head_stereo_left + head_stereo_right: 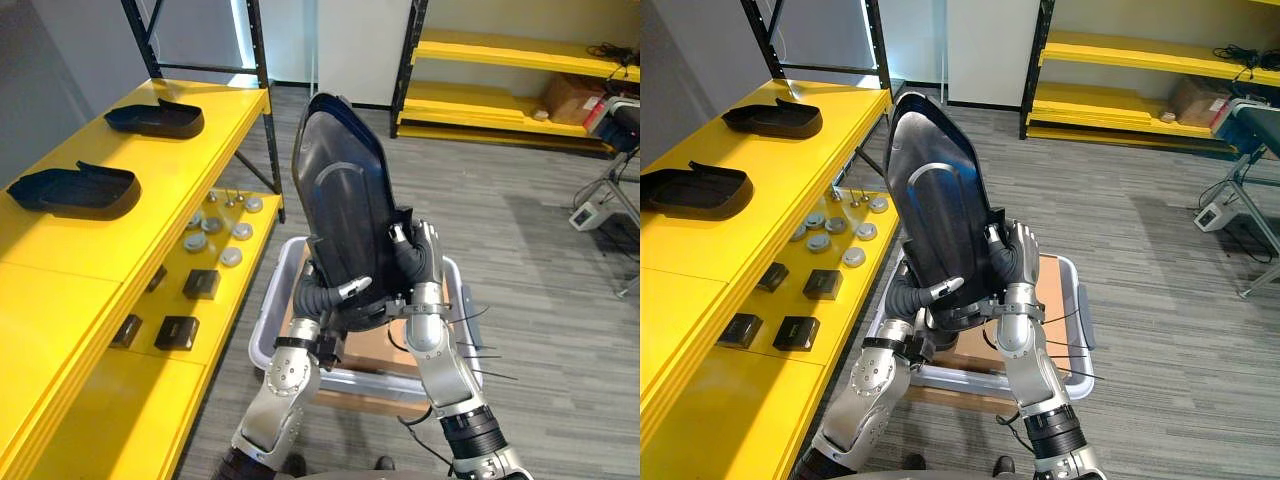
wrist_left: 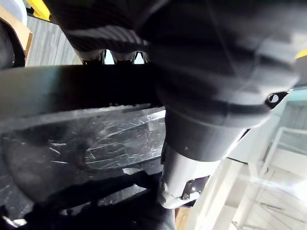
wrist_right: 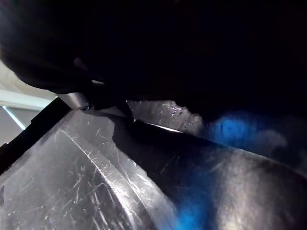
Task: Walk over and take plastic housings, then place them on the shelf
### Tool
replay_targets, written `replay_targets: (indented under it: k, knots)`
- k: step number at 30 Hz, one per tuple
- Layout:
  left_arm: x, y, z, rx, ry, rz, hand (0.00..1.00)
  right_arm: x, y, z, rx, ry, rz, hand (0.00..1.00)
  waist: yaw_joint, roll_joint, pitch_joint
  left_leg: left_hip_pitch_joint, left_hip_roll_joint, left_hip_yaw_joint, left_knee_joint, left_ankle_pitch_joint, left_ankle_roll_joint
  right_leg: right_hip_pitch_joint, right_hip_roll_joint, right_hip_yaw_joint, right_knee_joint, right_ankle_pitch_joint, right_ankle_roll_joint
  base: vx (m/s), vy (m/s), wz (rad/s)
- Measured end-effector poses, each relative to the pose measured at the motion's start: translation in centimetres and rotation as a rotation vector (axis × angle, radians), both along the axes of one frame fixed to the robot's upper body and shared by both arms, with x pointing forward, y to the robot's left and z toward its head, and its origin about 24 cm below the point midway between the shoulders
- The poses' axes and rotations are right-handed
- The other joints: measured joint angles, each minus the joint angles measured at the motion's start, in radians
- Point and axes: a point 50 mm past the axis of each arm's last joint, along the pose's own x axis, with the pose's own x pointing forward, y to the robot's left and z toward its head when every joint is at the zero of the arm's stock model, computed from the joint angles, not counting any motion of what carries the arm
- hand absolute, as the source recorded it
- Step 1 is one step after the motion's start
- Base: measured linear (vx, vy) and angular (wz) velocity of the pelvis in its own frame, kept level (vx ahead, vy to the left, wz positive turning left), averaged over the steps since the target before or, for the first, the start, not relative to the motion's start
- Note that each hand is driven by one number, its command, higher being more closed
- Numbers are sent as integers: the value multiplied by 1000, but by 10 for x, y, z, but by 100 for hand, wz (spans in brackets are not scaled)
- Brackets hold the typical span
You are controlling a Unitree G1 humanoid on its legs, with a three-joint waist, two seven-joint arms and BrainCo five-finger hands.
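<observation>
The plastic housing (image 1: 345,190) hides part of the grey bin (image 1: 266,322).

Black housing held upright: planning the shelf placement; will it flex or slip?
Probably stiff: the housing stands unbent above the left robot hand and right robot hand. Its glossy skin may slip. Likely light: a thin shell.

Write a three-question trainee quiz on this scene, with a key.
1. True or false: the left robot hand alone grips the raised housing.
2. How many housings lie on the yellow shelf? A one, B two, C four.
3. Fill in: under the raised housing stands a grey ___.
Key: 1 false, the right robot hand grips it too; 2 B; 3 bin.
</observation>
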Motion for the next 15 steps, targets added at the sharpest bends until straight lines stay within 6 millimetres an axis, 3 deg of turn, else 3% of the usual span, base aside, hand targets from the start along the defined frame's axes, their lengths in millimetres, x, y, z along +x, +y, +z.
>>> replay_targets:
  k: [6, 15]
  knots:
    - [4, 14, -8, 93, 16, 62, 100, -3, 10, 5, 130, 0, 149, 0, 2, -7, -4, 0, 0, 0, 0, 0, 0, 0, 0, 0, 0, 0, 0, 0, 0, 0]
    - [6, 34, 21, 171, -140, 119, 100, -8, -12, 33, 367, -73, 338, 0, 2, -10, -7, 7, 1, 6, 0, -1, 0, 4, 1, 11, 1, 0, 0, 0, 0, -1]
